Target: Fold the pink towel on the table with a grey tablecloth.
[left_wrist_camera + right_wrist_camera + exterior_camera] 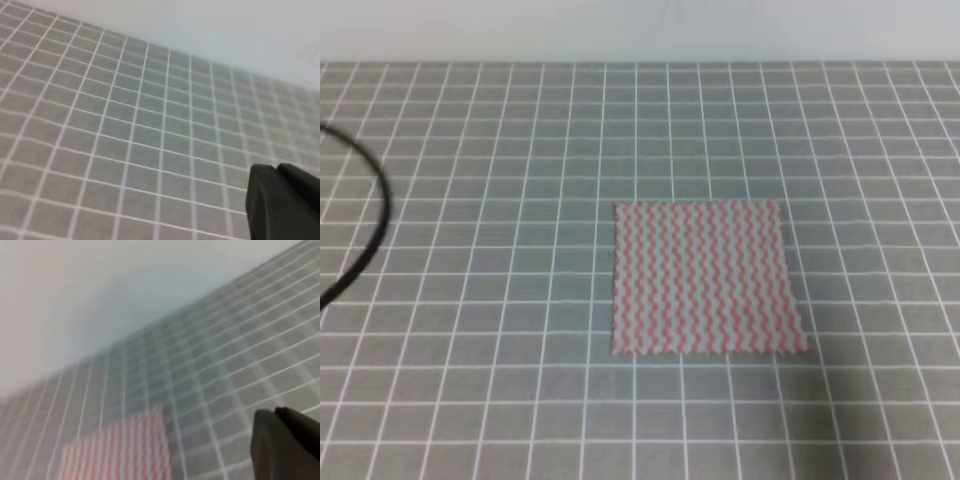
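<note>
The pink towel [705,278] lies flat and spread out as a square on the table with a grey tablecloth [470,300], a little right of the middle. Neither arm shows in the exterior high view. The right wrist view holds a corner of the towel [120,450] at its lower left and one dark finger [287,445] of my right gripper at the lower right, apart from the cloth. In the left wrist view, one dark finger [282,200] of my left gripper hangs over bare gridded cloth [125,125]. Neither view shows how the jaws stand.
A black cable [375,215] curves across the left edge of the table. A pale wall [640,30] rises behind the table's far edge.
</note>
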`<state>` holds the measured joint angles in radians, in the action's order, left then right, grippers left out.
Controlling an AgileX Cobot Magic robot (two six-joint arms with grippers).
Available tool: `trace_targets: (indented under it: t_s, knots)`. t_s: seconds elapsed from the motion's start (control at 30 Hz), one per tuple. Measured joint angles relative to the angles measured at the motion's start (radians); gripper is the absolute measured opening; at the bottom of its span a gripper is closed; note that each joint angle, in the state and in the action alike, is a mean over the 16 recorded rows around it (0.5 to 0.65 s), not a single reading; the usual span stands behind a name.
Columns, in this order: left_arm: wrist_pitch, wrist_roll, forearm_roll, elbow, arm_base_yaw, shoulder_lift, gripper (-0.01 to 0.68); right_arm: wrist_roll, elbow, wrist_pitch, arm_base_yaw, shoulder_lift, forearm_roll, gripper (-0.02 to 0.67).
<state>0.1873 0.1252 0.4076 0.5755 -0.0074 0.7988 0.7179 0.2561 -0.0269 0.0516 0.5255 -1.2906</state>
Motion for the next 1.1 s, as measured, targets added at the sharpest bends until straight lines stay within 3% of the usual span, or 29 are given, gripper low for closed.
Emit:
trace_targets:
  t_s: [0.23,0.37,0.7,0.9,1.1]
  knots:
    - [0.018,0.153,0.0,0.117,-0.073,0.213,-0.003,0.109,0.174,-0.247,0.001,0.272,0.066,-0.018]
    - [0.004,0.208,0.0,0.136,-0.155,0.282,-0.003,0.074,0.286,-0.388,0.005,0.452,0.159,-0.018]
    - [-0.031,0.234,0.004,0.139,-0.339,0.348,-0.003,-0.295,0.558,-0.647,0.13,0.865,0.646,-0.018]
    - [-0.038,0.22,0.005,0.139,-0.364,0.365,-0.003,-0.546,0.664,-0.674,0.237,1.023,0.938,-0.005]
    - [-0.045,0.217,0.005,0.139,-0.365,0.383,-0.002,-0.688,0.717,-0.65,0.292,1.109,1.057,0.066]
